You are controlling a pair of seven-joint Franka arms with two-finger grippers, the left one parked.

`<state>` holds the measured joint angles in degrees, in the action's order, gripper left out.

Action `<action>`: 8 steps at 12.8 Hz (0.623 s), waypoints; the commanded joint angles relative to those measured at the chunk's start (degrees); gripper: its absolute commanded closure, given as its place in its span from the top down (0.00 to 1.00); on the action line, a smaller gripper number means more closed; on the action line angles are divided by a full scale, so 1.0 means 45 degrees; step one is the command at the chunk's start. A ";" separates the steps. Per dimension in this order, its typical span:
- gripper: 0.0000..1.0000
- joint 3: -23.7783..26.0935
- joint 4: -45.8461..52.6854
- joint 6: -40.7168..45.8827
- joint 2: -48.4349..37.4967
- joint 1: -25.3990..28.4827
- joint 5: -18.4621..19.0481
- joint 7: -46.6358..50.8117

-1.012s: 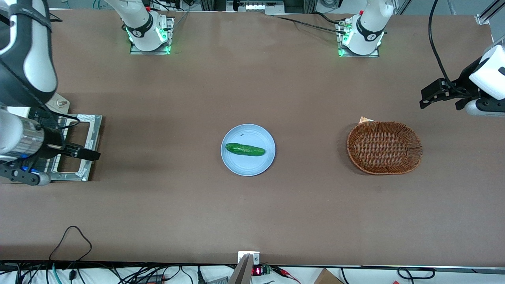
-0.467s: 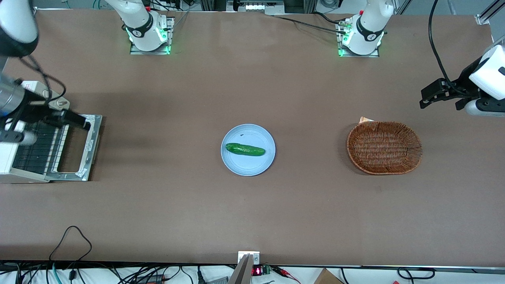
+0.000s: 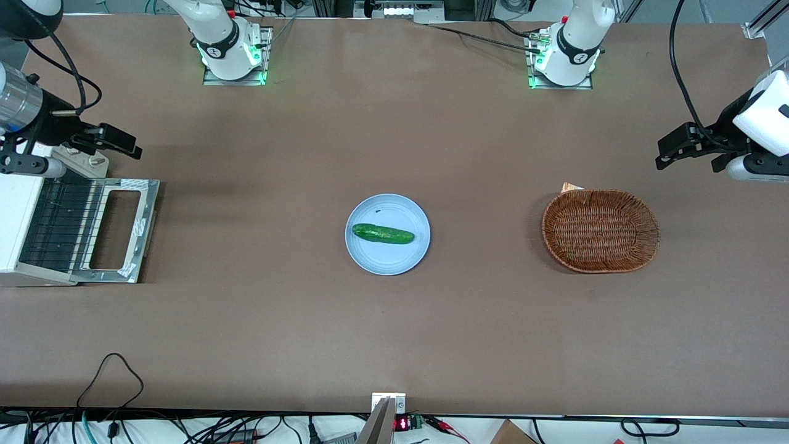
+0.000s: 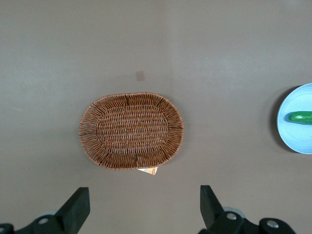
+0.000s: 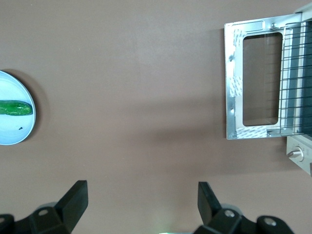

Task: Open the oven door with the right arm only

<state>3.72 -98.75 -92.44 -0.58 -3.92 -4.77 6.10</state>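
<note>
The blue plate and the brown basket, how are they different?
The plate is round, smooth and pale blue; the basket is oval, woven and brown. The plate holds a cucumber; the basket holds nothing. The plate lies nearer the opened oven door, with the open end effector above the table beside the oven; the basket lies toward the parked arm's end. Both rest flat on the table.

Brown matte surface [image 3: 394,345] spans the whole front view, evenly lit, soft shadows only. Near edge: tangle of black cables [image 3: 111,425] toward the working arm's corner, a small red digital display [image 3: 401,423] at mid-edge. Far edge: more cabling and aluminium framing [image 3: 761,18] at the parked arm's corner.
</note>
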 commanded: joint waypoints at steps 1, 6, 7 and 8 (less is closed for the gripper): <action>1.00 0.0071 0.0225 0.0268 0.0051 -0.0085 0.0084 -0.1154; 1.00 -0.2099 0.0108 -0.0904 0.0188 0.2497 0.0162 -0.1296; 1.00 -0.1575 0.0069 -0.0961 0.0169 0.2107 0.0181 -0.1298; 1.00 -0.1087 0.0069 -0.1039 0.0226 0.1832 0.0278 -0.1124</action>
<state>-3.42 -98.74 -96.52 0.32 5.78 -4.48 1.39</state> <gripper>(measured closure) 0.000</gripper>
